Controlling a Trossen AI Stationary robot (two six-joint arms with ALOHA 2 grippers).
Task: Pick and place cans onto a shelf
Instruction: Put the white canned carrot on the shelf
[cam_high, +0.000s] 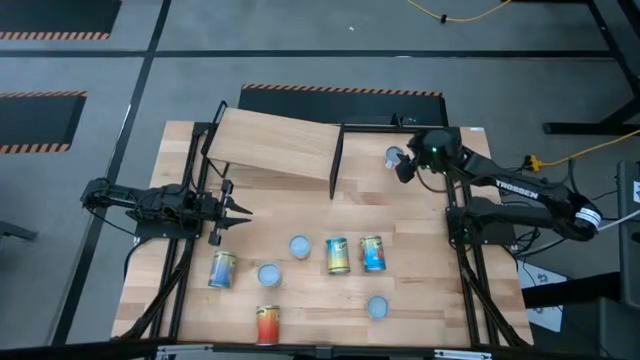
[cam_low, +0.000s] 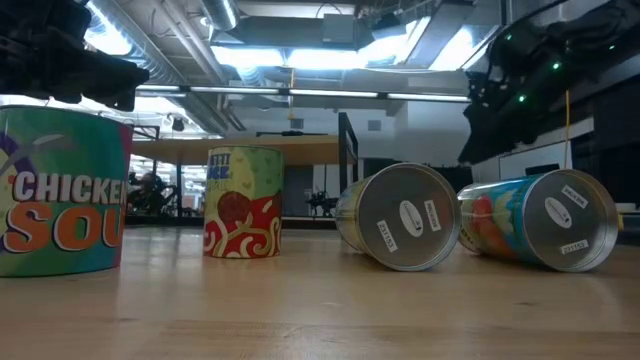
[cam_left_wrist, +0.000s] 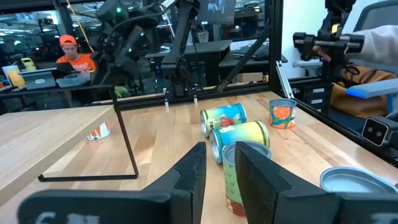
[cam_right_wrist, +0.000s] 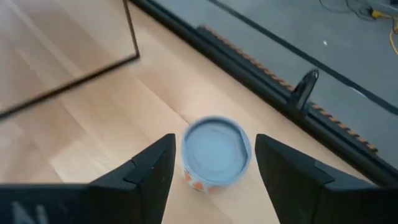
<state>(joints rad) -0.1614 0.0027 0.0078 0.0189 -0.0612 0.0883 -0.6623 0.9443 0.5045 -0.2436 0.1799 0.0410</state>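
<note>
Several cans stand or lie on the wooden table's near half, among them a yellow-blue one (cam_high: 338, 255) on its side and a red-orange one (cam_high: 267, 323) also on its side. One more can (cam_right_wrist: 214, 151), pale-blue top up, stands alone at the far right (cam_high: 393, 156). My right gripper (cam_right_wrist: 214, 171) hangs open above this can (cam_high: 403, 167), slanting down, with a finger on either side and touching nothing. The shelf (cam_high: 280, 145) is a tilted plywood board at the far middle, and its black divider (cam_high: 337, 160) stands left of that can. My left gripper (cam_high: 235, 212) waits open at the table's left, pointing level at the cans (cam_left_wrist: 239, 134).
Black frame rails run along the table's left (cam_high: 190, 250) and right (cam_high: 470, 270) sides, and one runs along the far edge (cam_right_wrist: 280, 68) close behind the lone can. A person (cam_left_wrist: 71, 56) sits at a desk beyond the table. Bare tabletop (cam_high: 420, 230) lies between the lone can and the others.
</note>
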